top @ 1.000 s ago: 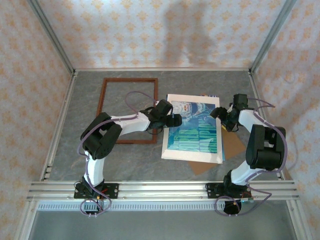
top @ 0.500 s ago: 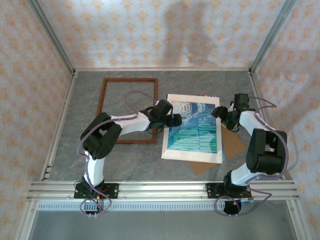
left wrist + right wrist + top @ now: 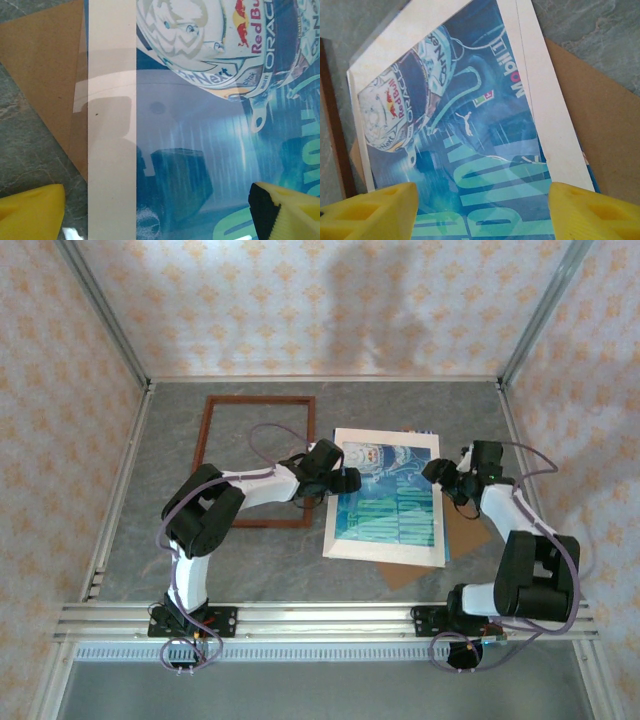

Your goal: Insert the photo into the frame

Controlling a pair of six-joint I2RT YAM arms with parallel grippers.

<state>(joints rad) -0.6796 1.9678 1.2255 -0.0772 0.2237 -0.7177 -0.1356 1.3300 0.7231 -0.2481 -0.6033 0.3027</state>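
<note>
On the table (image 3: 290, 568), the frame (image 3: 258, 399) lies at the left, toward the back. Just right of it lies a stack. The backing board (image 3: 462, 535) is at the bottom, jutting out at the right and near sides, with the photo (image 3: 390, 505) on it and the mat border (image 3: 385, 550) over the photo. The left gripper (image 3: 350, 480) hangs over the stack's left edge, the right gripper (image 3: 437, 472) over its right edge.

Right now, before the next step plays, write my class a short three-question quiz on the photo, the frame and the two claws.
1. True or false: the photo already lies inside the frame.
2. What sticks out from under the cream mat? A) brown backing board B) a towel C) a plate
3. Fill in: the left claw and the right claw both have their jaws ___.
Key: 1 false; 2 A; 3 open.
</note>
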